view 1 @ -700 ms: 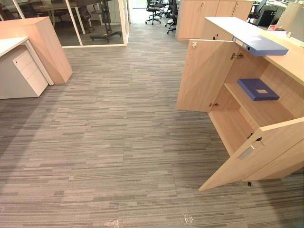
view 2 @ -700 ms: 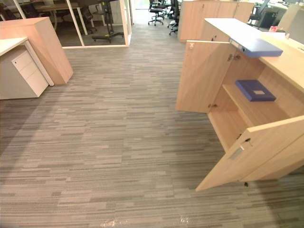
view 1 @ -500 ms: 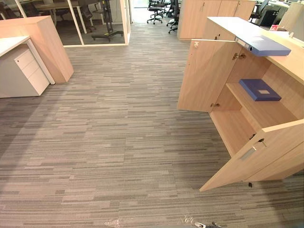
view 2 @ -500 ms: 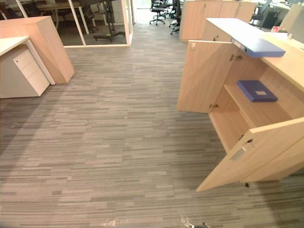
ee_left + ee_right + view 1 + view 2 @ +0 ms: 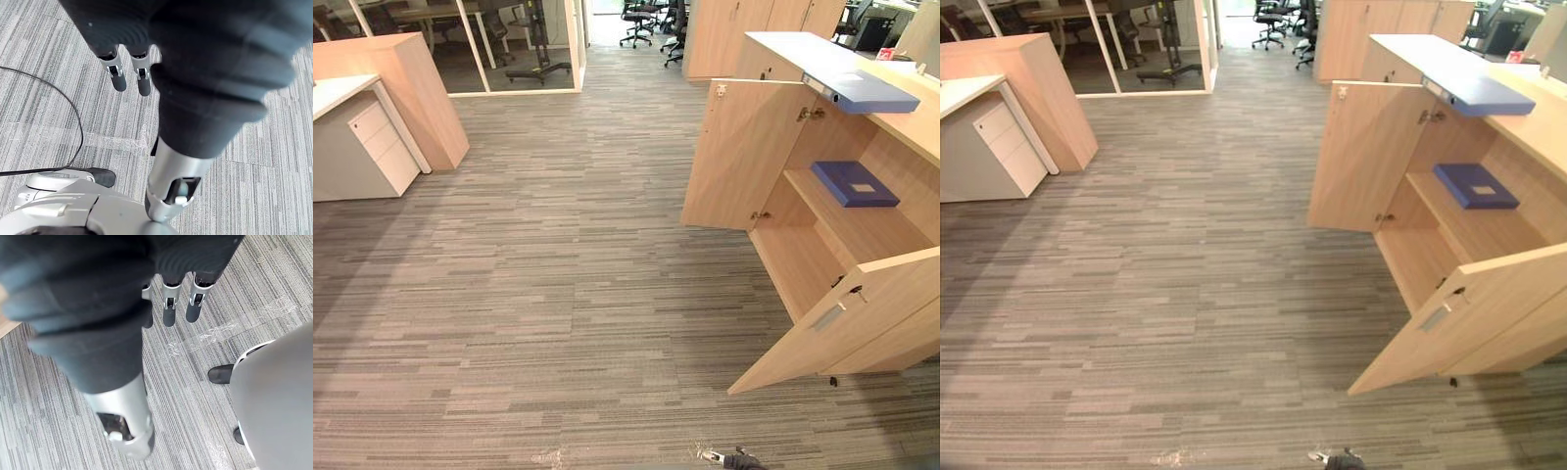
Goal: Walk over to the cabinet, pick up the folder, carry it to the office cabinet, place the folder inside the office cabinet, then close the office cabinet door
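- The whole view has shifted a little since a moment ago, with every item keeping its place against the others. The camera has moved, not the furniture, so I judge the robot is stepping or turning near the cabinet [image 5: 798, 264].
- The left hand [image 5: 116, 78] hangs over the carpet [image 5: 558, 294] with straight, relaxed fingers and holds nothing.
- The right hand [image 5: 168, 313] hangs the same way, fingers straight, empty.
- A dark blue folder [image 5: 854, 182] lies flat on the shelf [image 5: 862, 220] inside the cabinet.
- A pale blue folder [image 5: 862, 90] lies on the counter [image 5: 783, 44] on top of the cabinet, one end jutting past the front edge.
- If the dark blue folder is the one to be stored, the remaining work is probably shutting the doors. I cannot tell this for certain.
- Both doors stand open. The far door [image 5: 744, 157] swings out towards the room, and the near door [image 5: 832, 318] reaches across the carpet at the robot's right.
- The near door is the main obstacle to any reach into the cabinet.
- Well apart on the left stand a white drawer unit [image 5: 367, 147] and a wooden partition [image 5: 406, 88].
- A glass wall [image 5: 509, 44] and office chairs [image 5: 641, 20] stand at the back.
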